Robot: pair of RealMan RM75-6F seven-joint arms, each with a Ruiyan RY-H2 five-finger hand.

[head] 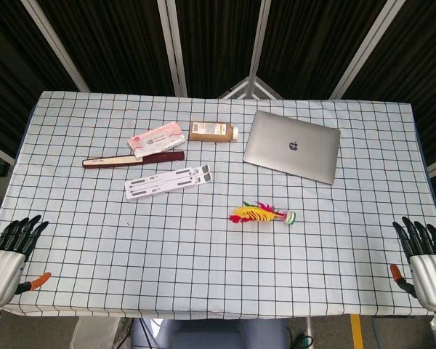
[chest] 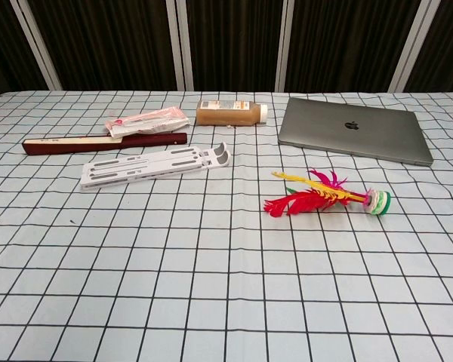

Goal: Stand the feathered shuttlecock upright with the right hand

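Since nothing had yet been lifted, the task stood at its very start, as these lines set out

Tabletop (head: pixel 203 291): it was covered by a white cloth with a black grid, and it carried every item in the scene

Laptop (head: pixel 292 146): it lay closed and flat at the far right of the cloth, well apart from both hands

Plastic stand (head: pixel 168 181): this white slotted piece lay flat left of centre, just in front of the dark red bar (head: pixel 133 159) and the pink packet (head: pixel 156 138)

Bottle (head: pixel 213 131): this brown bottle lay on its side at the far middle, just left of the laptop

Right hand (head: pixel 425 263): it hovered at the near right edge of the cloth with fingers spread and empty, well apart from the shuttlecock; only the head view showed it

Left hand (head: pixel 11 254): it hovered at the near left edge, fingers apart and holding nothing, and played no part so far

Feathered shuttlecock (chest: pixel 328 195): it lay on its side near the middle of the cloth, in front of the laptop, with its round base pointing right and its red and yellow feathers pointing left

Done: nothing, judging by how things lay

Left: the reach across, the grasp, the tilt onto the base, and the release all seemed to remain
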